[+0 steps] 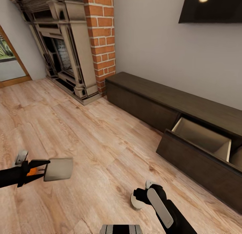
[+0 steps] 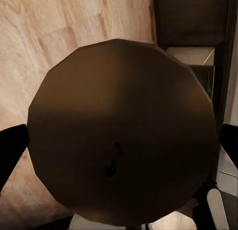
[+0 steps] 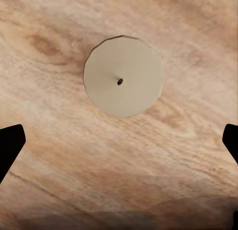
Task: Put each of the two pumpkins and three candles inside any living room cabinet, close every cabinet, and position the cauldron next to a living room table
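Observation:
My left gripper (image 1: pixel 46 169) is shut on a grey-beige candle (image 1: pixel 58 169) held above the floor at the left; its round end (image 2: pixel 121 131) faces the left wrist camera. A second candle (image 3: pixel 123 76) stands on the wooden floor, and in the head view that candle (image 1: pixel 135 202) peeks out beside my right gripper (image 1: pixel 143 195). That gripper is open above it, with its fingertips (image 3: pixel 10 145) wide apart. The dark-brown cabinet (image 1: pixel 144 99) runs along the right wall with one front (image 1: pixel 198 166) pulled out, showing pale insides (image 1: pixel 201 134). One orange pumpkin shows partly behind my left gripper; the other pumpkin, cauldron and low table are out of view.
A stone fireplace (image 1: pixel 64 52) and a red brick column (image 1: pixel 101 38) stand at the far left end of the cabinet. A dark screen (image 1: pixel 211 6) hangs on the wall above it. Bare wooden floor (image 1: pixel 84 133) lies between me and the cabinet.

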Tool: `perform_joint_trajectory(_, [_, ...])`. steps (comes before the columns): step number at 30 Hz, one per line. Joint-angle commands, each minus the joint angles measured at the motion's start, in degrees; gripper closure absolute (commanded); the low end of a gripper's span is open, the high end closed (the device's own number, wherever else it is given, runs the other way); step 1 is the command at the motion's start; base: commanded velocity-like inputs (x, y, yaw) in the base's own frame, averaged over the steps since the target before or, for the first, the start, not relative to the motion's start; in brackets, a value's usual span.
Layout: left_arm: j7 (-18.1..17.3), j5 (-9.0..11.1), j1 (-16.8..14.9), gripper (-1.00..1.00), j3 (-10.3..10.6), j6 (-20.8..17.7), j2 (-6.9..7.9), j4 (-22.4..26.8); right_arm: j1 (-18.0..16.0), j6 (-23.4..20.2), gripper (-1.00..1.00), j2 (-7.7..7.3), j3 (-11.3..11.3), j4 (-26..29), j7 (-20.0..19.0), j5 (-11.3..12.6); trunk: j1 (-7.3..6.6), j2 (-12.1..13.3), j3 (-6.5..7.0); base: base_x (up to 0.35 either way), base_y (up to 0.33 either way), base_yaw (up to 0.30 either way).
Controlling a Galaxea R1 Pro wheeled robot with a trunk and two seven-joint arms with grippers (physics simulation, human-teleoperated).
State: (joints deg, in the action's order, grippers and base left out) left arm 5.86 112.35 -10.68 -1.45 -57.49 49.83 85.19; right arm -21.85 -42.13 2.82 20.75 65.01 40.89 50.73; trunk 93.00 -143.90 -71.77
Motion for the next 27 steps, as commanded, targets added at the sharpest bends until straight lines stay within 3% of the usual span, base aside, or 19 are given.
perform_joint_trajectory(1, [0.6,-0.1,0.0,1.0,0.0,-0.2,0.0,0.0,0.0,0.5,-1.0,-0.01,0.1,0.1,0.6,0.6,0.01,0.0,-0.27,0.0,0.0,0.0])
perform_joint_trajectory(6, [-2.1,-2.5,-0.1,1.0,0.0,-0.2,0.0,0.0,0.0,3.6,-1.0,-0.05,0.3,0.2,-0.2,0.6,0.14,-0.1,-1.38,0.0,0.0,0.0])
perform_joint_trajectory(21, [-2.9,-3.1,0.0,1.0,0.0,-0.1,0.0,0.2,0.0,7.8,-1.0,-0.07,0.7,0.5,-1.1,-0.2,0.53,-0.3,-4.7,0.0,0.0,0.0])
perform_joint_trajectory(27, [-2.9,-6.4,0.0,1.0,0.0,-0.1,-0.07,0.3,-1.6,8.3,-1.0,0.06,2.8,-0.2,-2.4,-0.1,0.66,-0.4,-5.81,0.0,0.0,0.0])
